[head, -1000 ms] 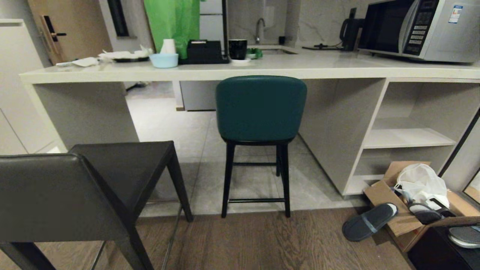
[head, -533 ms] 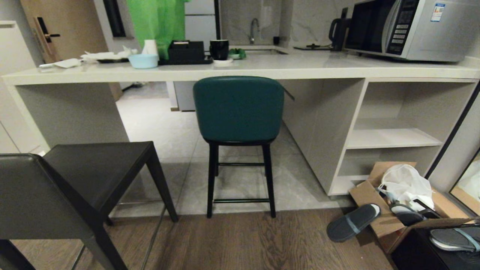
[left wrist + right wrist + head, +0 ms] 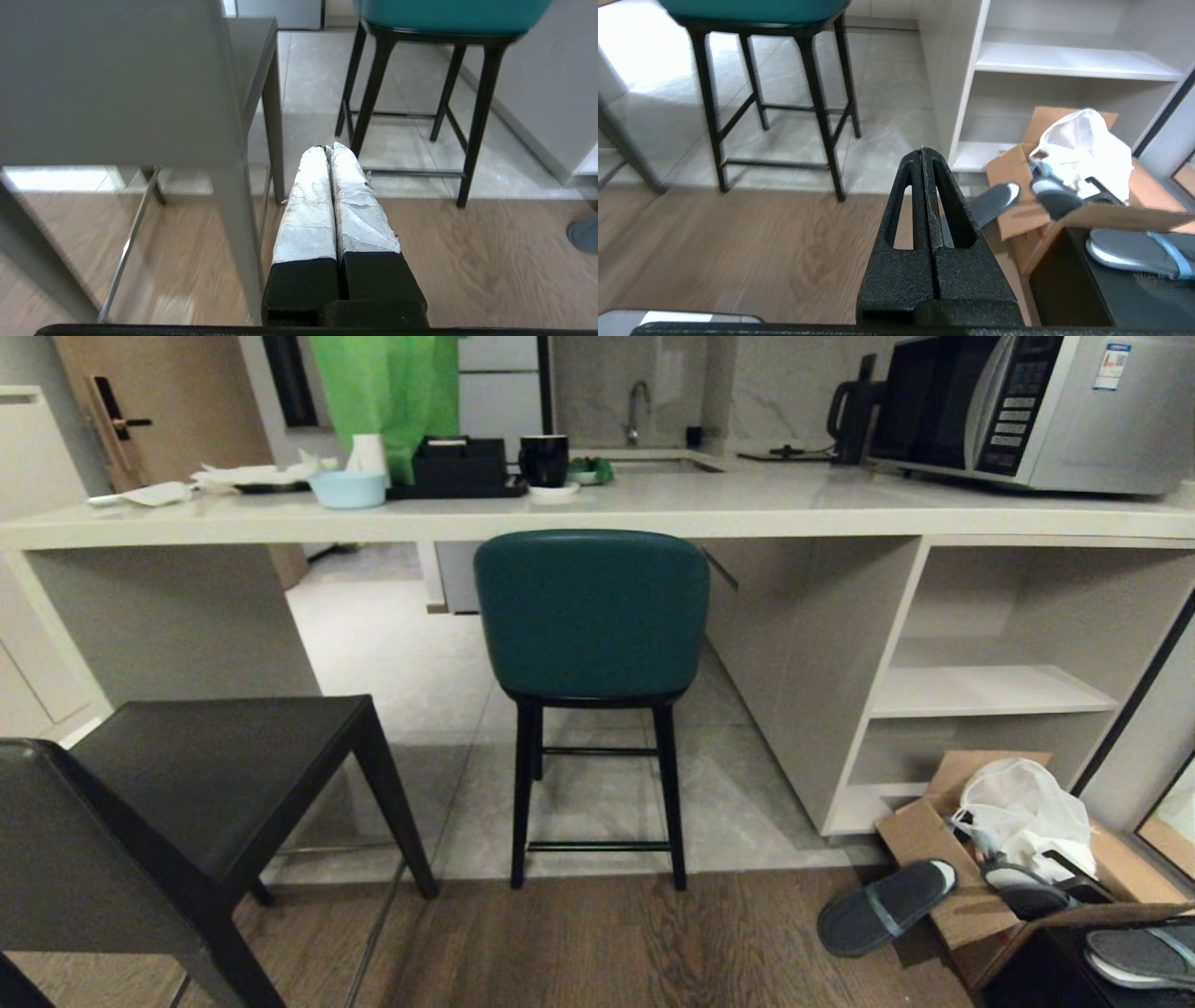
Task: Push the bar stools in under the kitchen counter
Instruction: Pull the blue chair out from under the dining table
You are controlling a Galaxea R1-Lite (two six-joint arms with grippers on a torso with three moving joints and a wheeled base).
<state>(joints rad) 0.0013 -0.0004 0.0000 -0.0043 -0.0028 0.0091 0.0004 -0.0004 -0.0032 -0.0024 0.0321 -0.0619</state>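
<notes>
Everything in the head view sits further left than a second ago – the whole scene has slid together, so it is the camera that has turned, not the stools; both arms have moved too, at the same height.

Taking the kitchen counter (image 3: 597,513) as the landmark: the dark grey stool (image 3: 187,793) stands out in front of the counter's left end panel, well clear of the slab and angled off-square to it. Its seat points towards the panel more than the open bay, so a straight push could jam a leg or the seat corner against that panel. Its legs also stand short of the seam between wood floor and tile – a likely catch that could tip a tall stool pushed high on the back.

The teal stool (image 3: 591,616) stands at the counter's open bay, back about level with the slab edge and nearly as tall as its underside; pushed hard, the backrest may knock the slab.

The left gripper (image 3: 327,151) hangs low in front of the counter, padded fingers pressed together, holding nothing. The right gripper (image 3: 923,151) hangs likewise, closed and empty.

Below the counter's right-hand shelves lie a cardboard box (image 3: 943,831) and a slipper (image 3: 887,907) – the base could run over them.
</notes>
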